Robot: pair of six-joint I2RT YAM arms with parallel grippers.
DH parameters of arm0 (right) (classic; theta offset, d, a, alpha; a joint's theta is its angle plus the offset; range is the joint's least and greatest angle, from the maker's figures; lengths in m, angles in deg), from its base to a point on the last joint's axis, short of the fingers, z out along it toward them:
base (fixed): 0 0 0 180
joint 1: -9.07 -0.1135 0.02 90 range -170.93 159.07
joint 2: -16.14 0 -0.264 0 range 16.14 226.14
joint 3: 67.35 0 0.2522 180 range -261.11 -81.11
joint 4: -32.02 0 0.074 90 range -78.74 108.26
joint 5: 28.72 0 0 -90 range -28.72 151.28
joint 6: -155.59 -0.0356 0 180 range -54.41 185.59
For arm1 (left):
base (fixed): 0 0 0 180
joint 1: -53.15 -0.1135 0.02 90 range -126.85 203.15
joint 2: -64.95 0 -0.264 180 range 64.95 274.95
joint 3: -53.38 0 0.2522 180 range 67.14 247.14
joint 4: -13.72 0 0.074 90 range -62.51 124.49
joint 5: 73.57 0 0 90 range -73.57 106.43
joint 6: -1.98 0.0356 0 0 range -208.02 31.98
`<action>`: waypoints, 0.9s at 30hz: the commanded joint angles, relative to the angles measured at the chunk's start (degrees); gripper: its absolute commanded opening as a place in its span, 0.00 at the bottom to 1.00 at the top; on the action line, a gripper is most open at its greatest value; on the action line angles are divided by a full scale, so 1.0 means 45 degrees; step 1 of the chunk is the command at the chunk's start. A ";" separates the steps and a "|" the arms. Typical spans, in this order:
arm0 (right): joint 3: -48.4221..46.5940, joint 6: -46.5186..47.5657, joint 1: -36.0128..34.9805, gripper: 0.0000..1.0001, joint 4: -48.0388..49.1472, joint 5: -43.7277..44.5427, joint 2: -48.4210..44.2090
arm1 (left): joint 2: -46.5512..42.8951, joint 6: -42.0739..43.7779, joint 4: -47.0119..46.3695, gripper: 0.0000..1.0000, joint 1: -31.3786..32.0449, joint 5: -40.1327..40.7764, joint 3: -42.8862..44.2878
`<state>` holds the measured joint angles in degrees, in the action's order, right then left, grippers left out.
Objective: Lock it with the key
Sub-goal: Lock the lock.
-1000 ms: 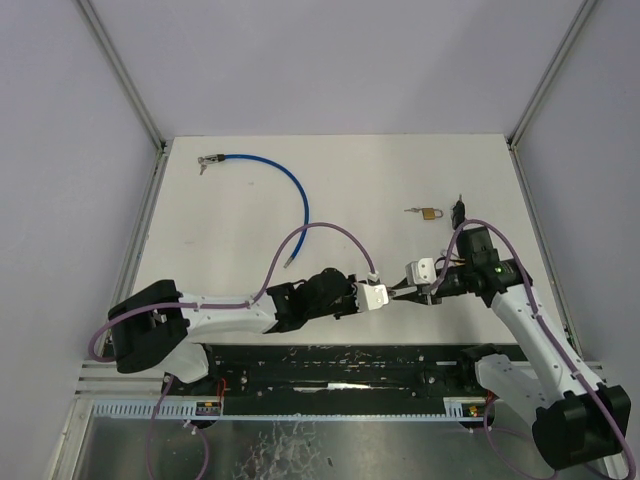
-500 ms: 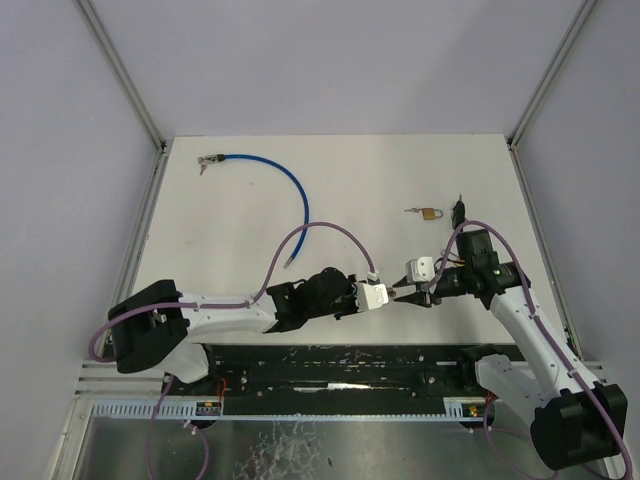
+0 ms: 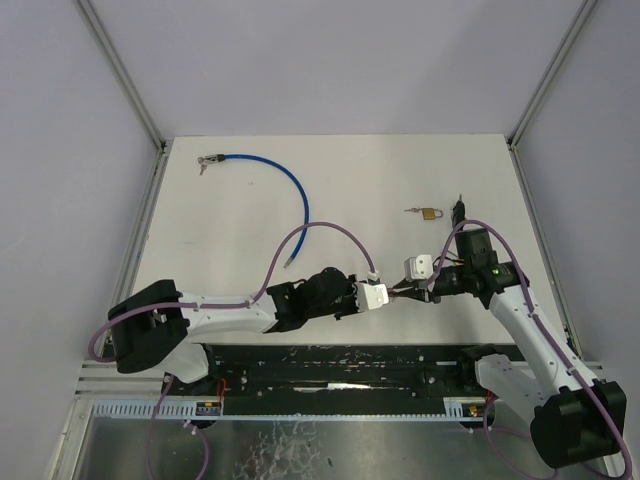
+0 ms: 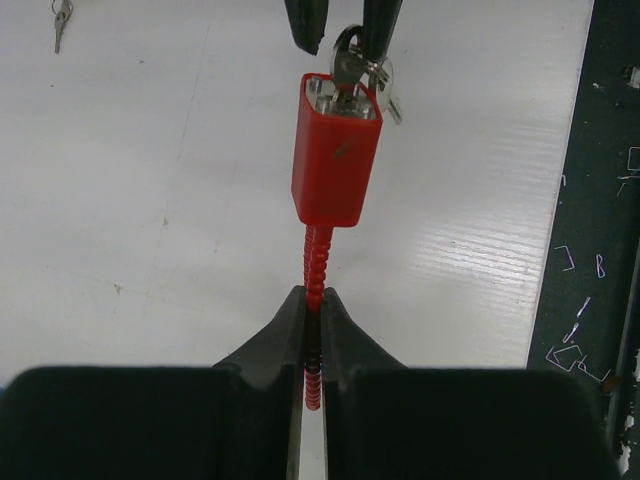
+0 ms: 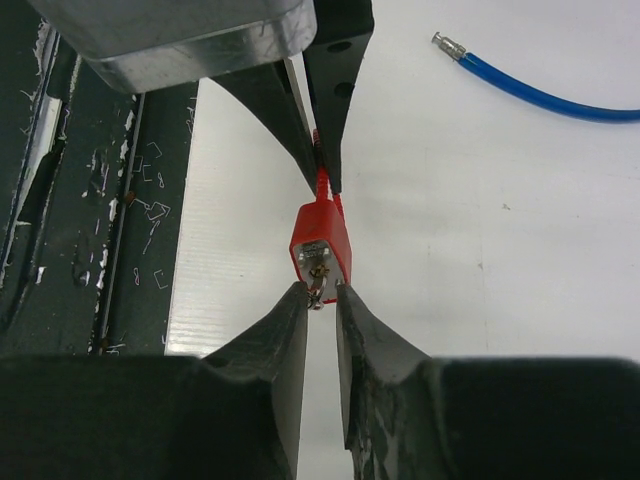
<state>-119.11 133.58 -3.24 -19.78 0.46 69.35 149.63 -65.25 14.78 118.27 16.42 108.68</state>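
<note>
red padlock (image 4: 335, 150): held above the white table (image 3: 230, 240), near its front edge and a little right of centre, between the two arms. the body lies roughly level, keyway end facing the right arm.

left gripper (image 4: 312, 300): fingers pressed together on the red ribbed shackle (image 4: 316, 260), which runs straight from the pads to the lock body. the body itself is not touched by these fingers.

key (image 4: 348, 55): seated in the keyway at the far end of the body, with a small ring and a second key hanging beside it.

right gripper (image 5: 320, 292): fingers a little apart, one on each side of the key head. in the left wrist view one finger overlaps the key and the other stands just clear of it. whether the pads press on the key cannot be told.

edges: the dark rail (image 4: 600, 200) along the table's front edge lies just beside the lock, on the near side. metal clips or staples are scattered on it.

open room: bare white surface lies beyond the lock toward the back wall. the nearest things there are a small brass padlock (image 3: 431, 213), near the right arm's elbow, and the free end of a blue cable (image 5: 540, 90). that cable curves away to the far left corner, ending at a bunch of keys (image 3: 207, 162), well apart from both grippers.
</note>
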 commanded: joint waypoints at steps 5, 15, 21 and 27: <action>-0.0191 0.1245 -0.0139 0.15 -0.0742 -0.0059 0.0283 | 0.0024 -0.0129 -0.0277 0.00 -0.0105 -0.0180 0.0507; -0.0170 0.5430 -0.0164 0.00 -0.2576 -0.0037 -0.0027 | 0.0210 -0.0221 0.0208 0.00 -0.0281 -0.1011 0.0760; -0.0100 0.6277 -0.0156 0.00 -0.2733 0.0372 -0.0490 | 0.0533 -0.0344 0.0757 0.00 -0.0468 -0.2180 0.1132; 0.0052 0.6454 -0.0165 0.00 -0.2515 0.0804 -0.0809 | 0.0550 -0.0679 0.0886 0.00 -0.0913 -0.3837 0.1259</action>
<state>-119.06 159.52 -3.64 -29.99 3.50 66.62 152.14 -66.61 19.19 115.72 5.82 112.44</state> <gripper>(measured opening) 0.010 0.024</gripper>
